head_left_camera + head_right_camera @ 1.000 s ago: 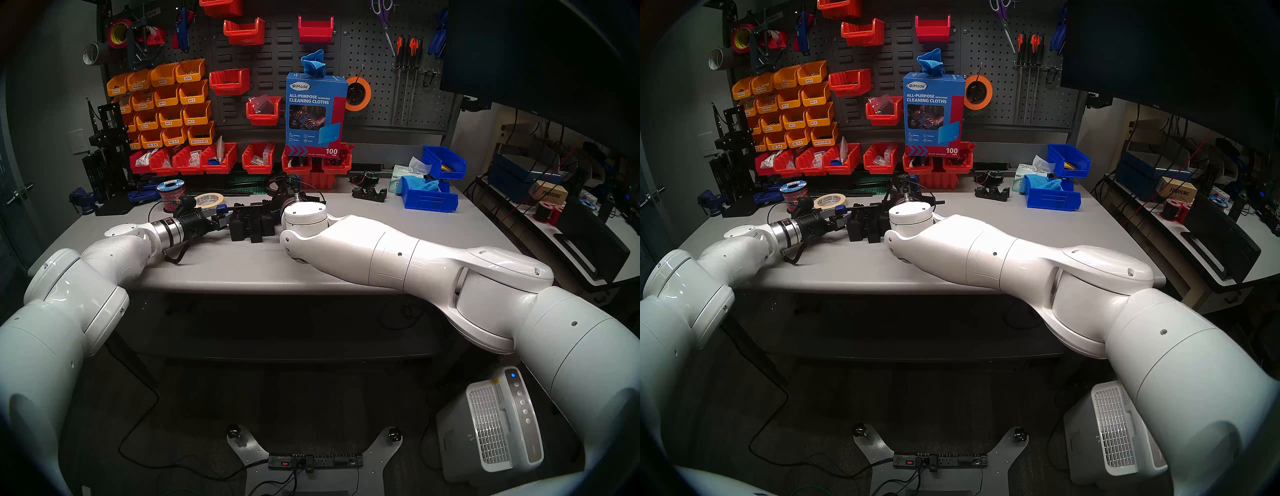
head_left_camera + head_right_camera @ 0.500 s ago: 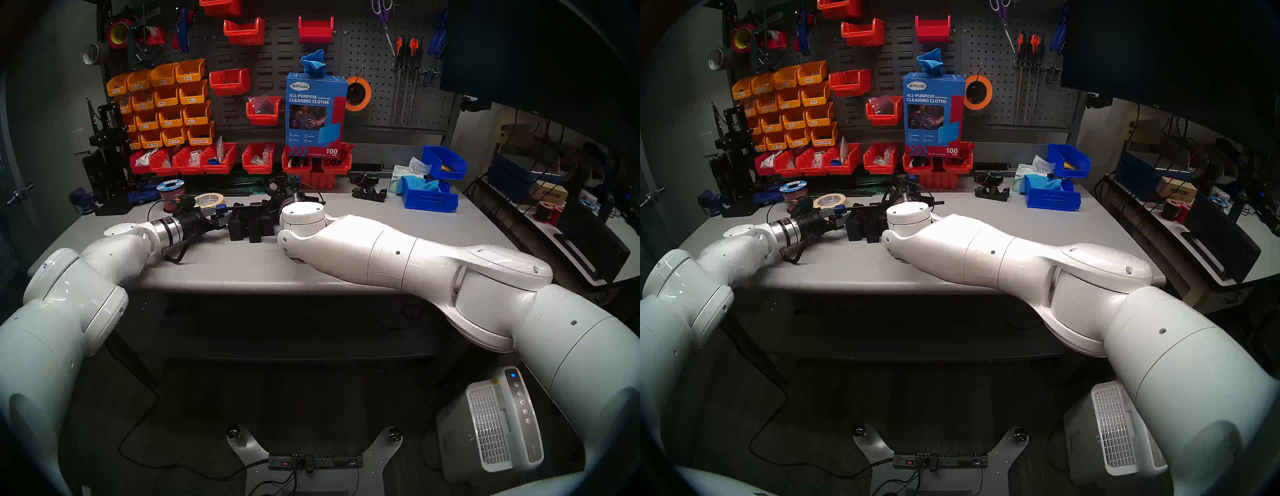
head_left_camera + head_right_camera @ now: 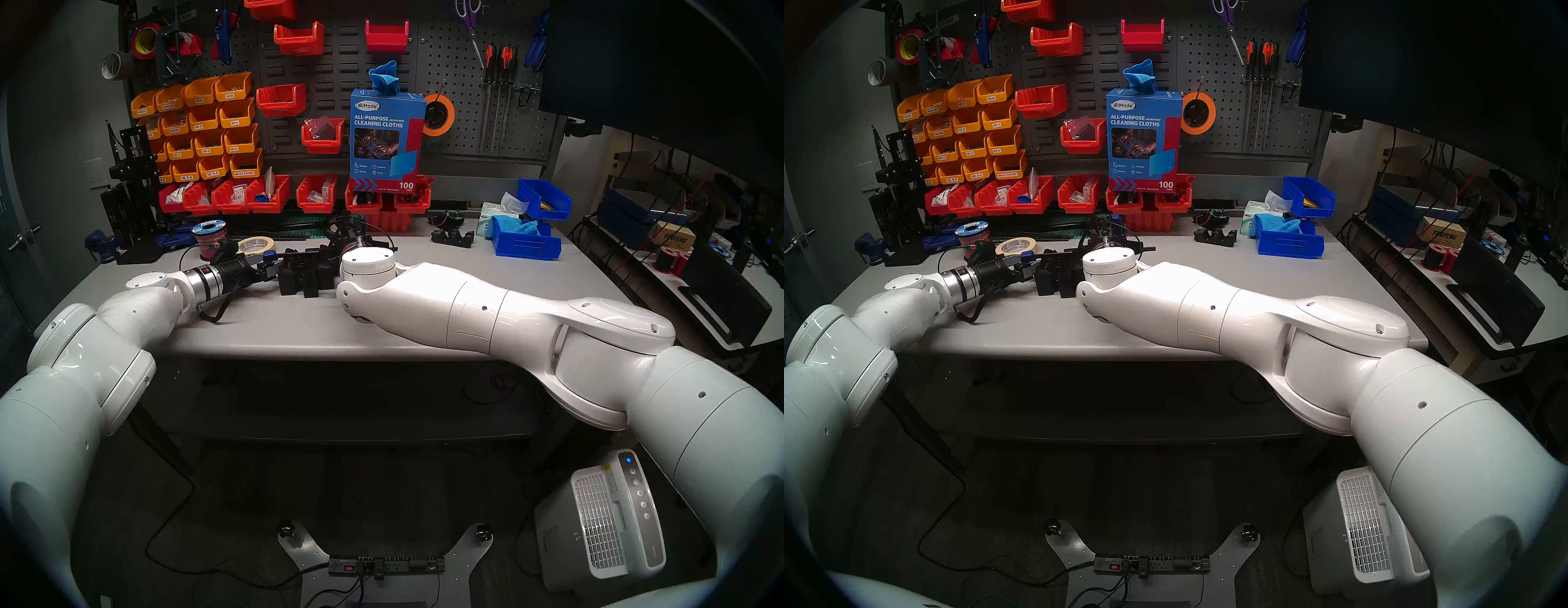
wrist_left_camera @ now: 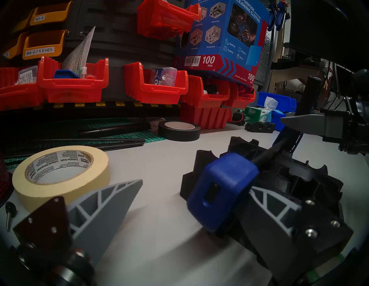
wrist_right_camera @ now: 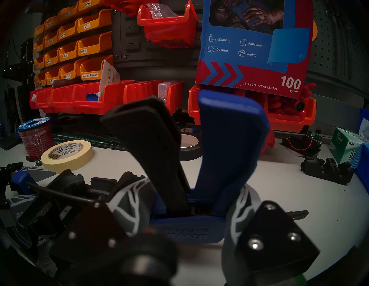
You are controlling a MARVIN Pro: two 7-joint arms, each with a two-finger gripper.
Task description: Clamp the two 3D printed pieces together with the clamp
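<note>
Grey counter (image 3: pixel 382 322), near its back edge: my right gripper (image 5: pixel 187 201) clenches the blue-and-black bar clamp (image 5: pixel 229 143) trigger over the two matte black blocky printed pieces (image 3: pixel 305 278); left gripper (image 4: pixel 185 201) released beside its end jaw. Positioning step; next, the left gripper closes.

Bench clutter: cream masking tape roll (image 4: pixel 61 171) lying flat, black tape roll (image 4: pixel 179 130) behind it near the green cutting mat (image 4: pixel 123 137), red plastic bins (image 4: pixel 73 83) along the back.

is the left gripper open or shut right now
Open. In the left wrist view the left gripper has its two grey fingers spread wide, the clamp's blue end jaw beside one of them, not pinched between.
</note>
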